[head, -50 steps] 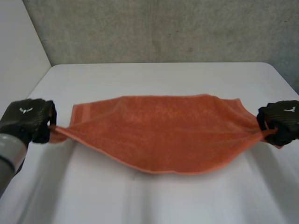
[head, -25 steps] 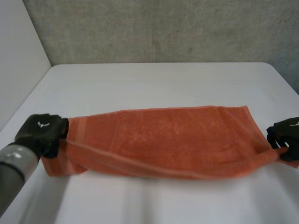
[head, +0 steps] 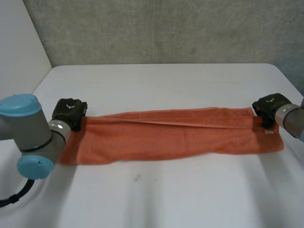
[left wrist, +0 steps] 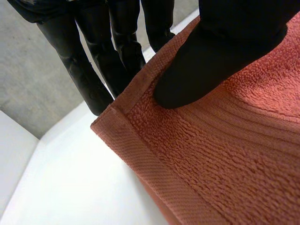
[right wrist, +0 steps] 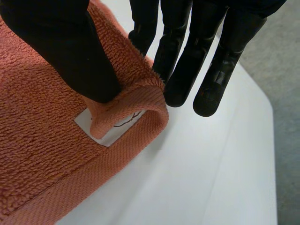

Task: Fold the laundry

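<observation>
The left hand [head: 70, 112] pinches the orange towel [head: 175, 135] at its far nine-o'clock corner, thumb on top and straight fingers behind the hem. The right hand [head: 269, 105] pinches the far three-o'clock corner the same way. Both arms reach in low, and the towel lies folded as a long strip across the white table [head: 156, 194].

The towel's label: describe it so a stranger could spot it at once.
An orange towel lies across the white table. At the end pinched by the right hand, a label peeks from under the curled corner: the cloth's only white patch.
</observation>
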Controlling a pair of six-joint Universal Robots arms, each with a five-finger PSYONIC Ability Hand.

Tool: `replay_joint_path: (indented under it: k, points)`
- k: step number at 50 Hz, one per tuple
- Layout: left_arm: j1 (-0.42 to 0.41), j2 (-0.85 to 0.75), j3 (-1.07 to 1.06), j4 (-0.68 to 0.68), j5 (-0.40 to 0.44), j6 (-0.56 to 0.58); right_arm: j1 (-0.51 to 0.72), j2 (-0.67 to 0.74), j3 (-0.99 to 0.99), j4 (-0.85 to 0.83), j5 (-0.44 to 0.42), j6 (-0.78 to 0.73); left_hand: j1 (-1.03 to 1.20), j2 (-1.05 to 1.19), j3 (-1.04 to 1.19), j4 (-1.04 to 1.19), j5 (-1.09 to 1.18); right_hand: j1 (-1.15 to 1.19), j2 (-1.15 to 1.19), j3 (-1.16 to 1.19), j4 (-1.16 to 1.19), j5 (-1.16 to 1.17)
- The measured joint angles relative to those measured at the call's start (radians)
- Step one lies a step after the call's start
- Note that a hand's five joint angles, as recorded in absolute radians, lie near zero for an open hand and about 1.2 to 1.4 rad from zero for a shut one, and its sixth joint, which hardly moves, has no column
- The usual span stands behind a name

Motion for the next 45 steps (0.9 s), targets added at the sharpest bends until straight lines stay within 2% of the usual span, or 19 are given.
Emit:
replay_joint_path:
  k: [8,15,16,17,19,20,21,22,23,24,26,34,45]
  points:
    - [-0.001,-0.079,0.081,0.062,0.003,0.019,0.032,0.074,-0.078,-0.118,0.033,-0.003,0.000,0.000,0.000,0.000,0.000,0.000,0.000,0.000,0.000,0.000]
    - [-0.006,-0.138,0.131,0.099,0.008,0.090,0.055,0.135,-0.136,-0.182,0.053,-0.005,0.000,0.000,0.000,0.000,0.000,0.000,-0.001,-0.001,-0.001,0.000]
    - [-0.006,-0.142,0.133,0.102,0.008,0.096,0.058,0.142,-0.142,-0.184,0.054,-0.005,-0.004,-0.012,-0.011,-0.011,-0.008,0.000,-0.007,-0.007,-0.012,0.000]
    - [-0.008,-0.148,0.136,0.107,0.009,0.106,0.062,0.151,-0.151,-0.186,0.056,-0.005,-0.103,-0.113,-0.112,-0.114,-0.104,0.000,-0.007,-0.007,-0.012,0.000]
    - [-0.010,-0.152,0.138,0.113,0.009,0.114,0.066,0.159,-0.162,-0.187,0.058,-0.005,-0.321,-0.316,-0.312,-0.292,-0.289,-0.341,-0.377,-0.375,-0.358,-0.315]
    - [-0.014,-0.154,0.138,0.117,0.009,0.119,0.068,0.164,-0.169,-0.187,0.062,-0.004,-0.496,-0.462,-0.458,-0.463,-0.461,-0.530,-0.561,-0.555,-0.558,-0.514]
    - [-0.016,-0.154,0.138,0.120,0.009,0.121,0.069,0.166,-0.172,-0.187,0.064,-0.003,-0.567,-0.552,-0.546,-0.553,-0.552,-0.595,-0.641,-0.634,-0.637,-0.591]
    - [-0.019,-0.154,0.138,0.122,0.009,0.122,0.070,0.167,-0.176,-0.186,0.067,-0.002,-0.567,-0.552,-0.546,-0.553,-0.552,-0.647,-0.721,-0.713,-0.714,-0.658]
    - [-0.027,-0.151,0.138,0.128,0.008,0.124,0.072,0.166,-0.185,-0.188,0.077,0.002,-0.807,-0.826,-0.823,-0.819,-0.804,-0.725,-0.866,-0.863,-0.866,-0.767]
    - [-0.031,-0.149,0.137,0.131,0.008,0.125,0.074,0.165,-0.189,-0.189,0.083,0.005,-0.855,-0.868,-0.866,-0.870,-0.851,-0.754,-0.940,-0.944,-0.943,-0.814]
    - [-0.038,-0.143,0.137,0.136,0.007,0.125,0.076,0.157,-0.197,-0.193,0.095,0.015,-0.924,-0.934,-0.927,-0.930,-0.910,-0.757,-0.955,-0.965,-0.955,-0.819]
    - [-0.064,-0.068,0.126,0.157,0.005,0.122,0.081,0.036,-0.199,-0.227,0.125,0.125,-1.015,-1.037,-1.035,-1.036,-1.006,-0.758,-0.958,-0.971,-0.957,-0.819]
    - [-0.064,0.087,0.053,0.151,-0.001,0.110,0.073,-0.210,-0.058,-0.216,0.063,0.208,-1.024,-1.050,-1.047,-1.048,-1.013,-0.758,-0.958,-0.971,-0.958,-0.819]
